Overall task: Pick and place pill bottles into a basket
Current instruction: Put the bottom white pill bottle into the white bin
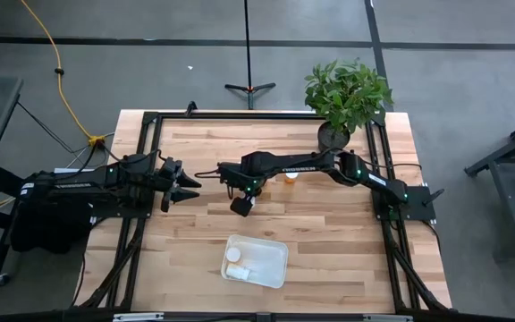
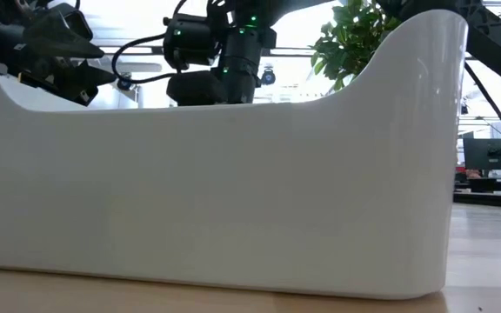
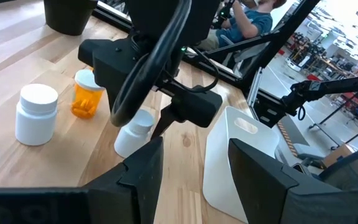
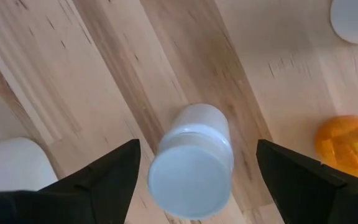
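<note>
Item: white bottle [image 4: 194, 158], upright on the worktop near its middle, directly under my right gripper [image 4: 194, 186]. Risk one: my fingers straddle it about evenly, but a descent off-centre could land one finger on the cap and tip or roll it away. Risk two: a shallow grip catching only the cap could let it slip out on the way to the basket. Risk three: the orange bottle [image 4: 347, 149] lies near, toward the worktop's far edge; a wide finger could nudge it as I come down.

Item: right gripper. My fingers [image 4: 104, 177] stand wide apart, one on each side of the white bottle. They look clear of it and hold nothing.

Item: left gripper [image 3: 191, 168], at the worktop's left side, pointed toward the centre. Its fingers stand apart with nothing between them; it waits.

Item: basket [image 1: 280, 255], white, near the front edge of the worktop, centre. It already carries at least one white-capped bottle [image 1: 232, 256] at its left end.

Item: further bottles. One more white bottle [image 3: 37, 114] stands beside the orange one, both behind my right gripper toward the far edge. I judge the task partly done, with these three left on the wood.

Item: plant pot [image 1: 333, 136], far right corner area, well apart from the work.
</note>
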